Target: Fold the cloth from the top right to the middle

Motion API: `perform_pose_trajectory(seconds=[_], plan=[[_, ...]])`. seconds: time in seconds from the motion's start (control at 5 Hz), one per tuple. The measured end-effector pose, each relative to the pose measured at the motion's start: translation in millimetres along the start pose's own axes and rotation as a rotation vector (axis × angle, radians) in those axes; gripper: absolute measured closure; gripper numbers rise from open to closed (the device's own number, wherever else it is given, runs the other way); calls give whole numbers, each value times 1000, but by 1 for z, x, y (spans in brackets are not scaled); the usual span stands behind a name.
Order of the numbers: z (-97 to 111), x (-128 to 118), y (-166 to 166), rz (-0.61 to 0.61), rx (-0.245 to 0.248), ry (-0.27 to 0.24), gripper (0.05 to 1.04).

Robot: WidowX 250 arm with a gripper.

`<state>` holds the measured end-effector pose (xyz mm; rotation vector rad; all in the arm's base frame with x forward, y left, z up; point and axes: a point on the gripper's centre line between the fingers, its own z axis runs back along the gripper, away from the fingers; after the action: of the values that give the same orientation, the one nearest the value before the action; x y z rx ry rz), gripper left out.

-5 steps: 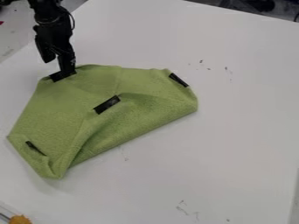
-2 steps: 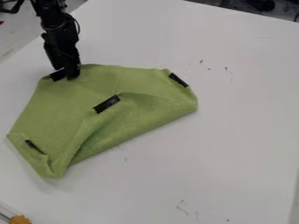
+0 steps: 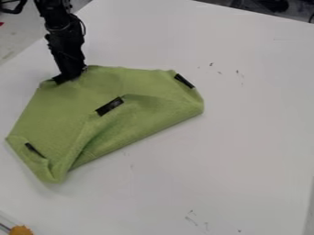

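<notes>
The gripper is pinching the green cloth between its fingers; the long axis is slanting from lower left to upper right, folded edge facing lower right.

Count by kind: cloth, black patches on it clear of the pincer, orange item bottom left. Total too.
Green cloth: 1
Black patches clear of the pincer: 3
Orange item, partly cut off by the view's edge: 1
Total: 5

Green cloth, partly folded, lies creased on the white table.
</notes>
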<state>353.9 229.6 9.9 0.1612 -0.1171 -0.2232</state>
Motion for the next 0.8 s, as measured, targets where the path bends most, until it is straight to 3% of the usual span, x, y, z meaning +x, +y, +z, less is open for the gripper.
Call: perform_pose_trajectory(seconds=[0.2,0.4,0.6,0.8], plan=[[8,-4,-7,-9,42,23,986],[37,1,-21,-34,132,3,1009],[50,5,-58,-62,174,-29,1011],[49,2,-97,-32,146,-42,1011]])
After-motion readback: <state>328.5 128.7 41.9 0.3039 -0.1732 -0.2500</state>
